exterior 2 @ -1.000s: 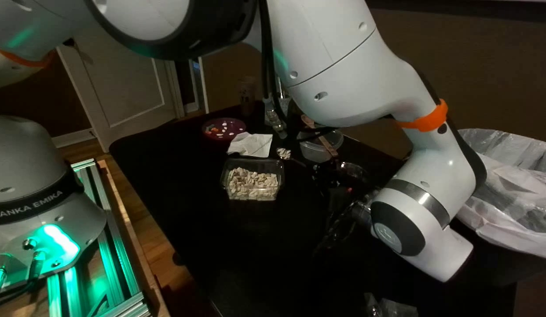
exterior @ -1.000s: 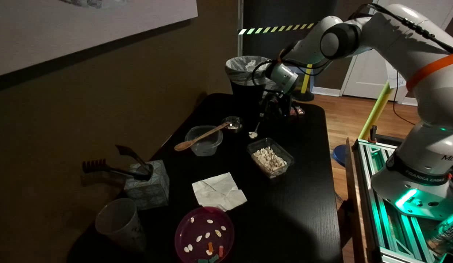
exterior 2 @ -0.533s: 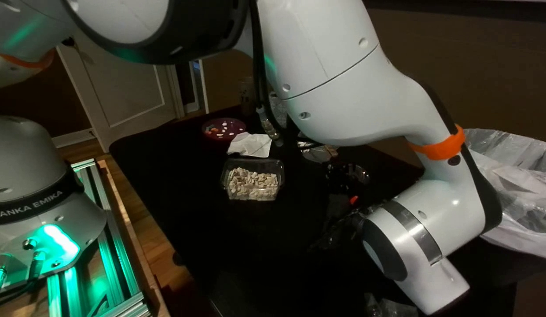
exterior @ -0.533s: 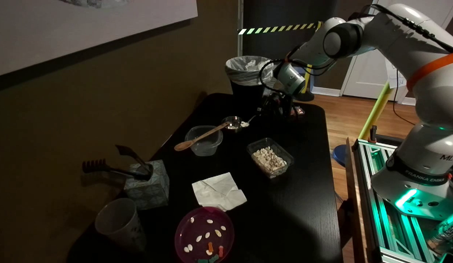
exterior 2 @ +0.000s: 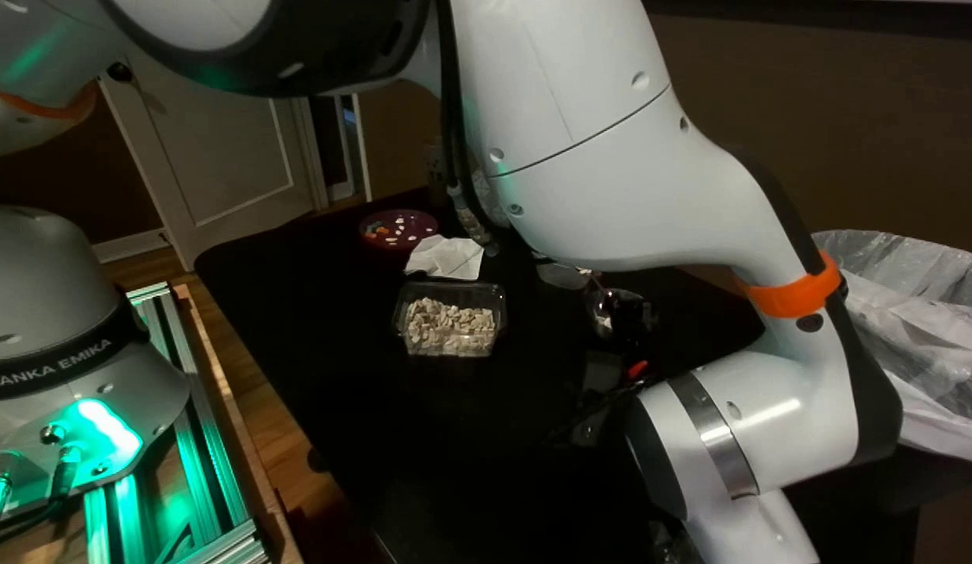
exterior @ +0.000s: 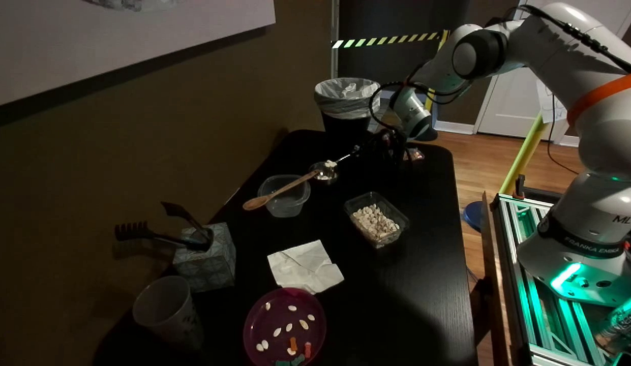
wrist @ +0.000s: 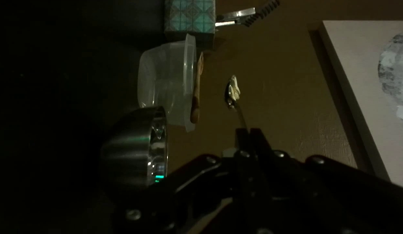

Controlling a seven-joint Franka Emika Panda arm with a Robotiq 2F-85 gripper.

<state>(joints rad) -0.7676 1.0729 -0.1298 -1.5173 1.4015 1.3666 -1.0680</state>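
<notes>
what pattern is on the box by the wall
The box has diamonds and triangles, clearest in the wrist view.

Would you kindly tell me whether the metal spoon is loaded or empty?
Loaded: in the wrist view, pale pieces sit on the end of the metal spoon gripped by the claw.

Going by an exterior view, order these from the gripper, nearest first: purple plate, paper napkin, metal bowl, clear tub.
1. Metal bowl: by the wooden spoon's handle end.
2. Clear tub: under that spoon.
3. Paper napkin: past the tub, lower in the picture.
4. Purple plate: farthest, at the picture's bottom edge.
</notes>
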